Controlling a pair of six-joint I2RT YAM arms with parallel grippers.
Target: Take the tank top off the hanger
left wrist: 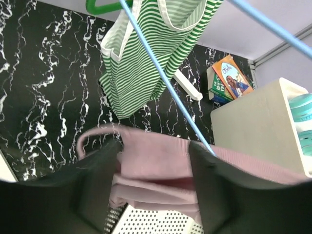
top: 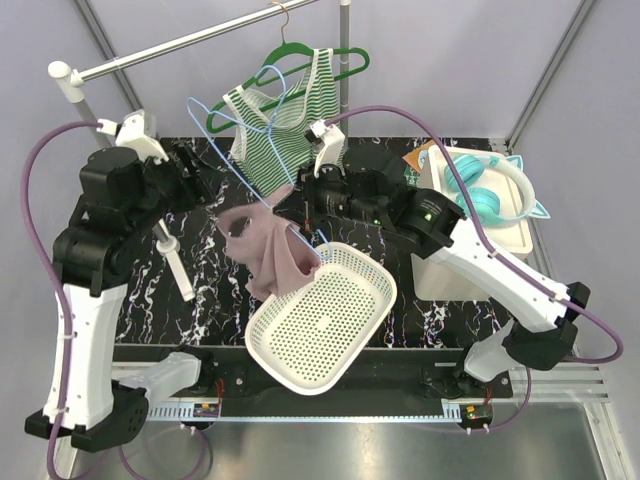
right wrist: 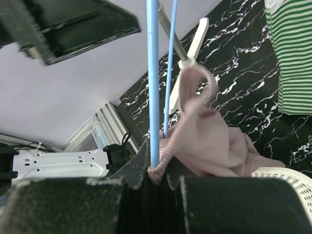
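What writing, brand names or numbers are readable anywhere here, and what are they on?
No text here can be read.
On the colourful box: printed lettering on its cover, too blurred to read.
Nothing else shows any writing or numbers.

Overhead looks down; wrists close (both see blue hanger (right wrist: 153, 83)).

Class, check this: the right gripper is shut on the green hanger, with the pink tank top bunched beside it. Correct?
No: the right wrist view shows the right gripper shut on the blue hanger, with the pink tank top bunched beside it.
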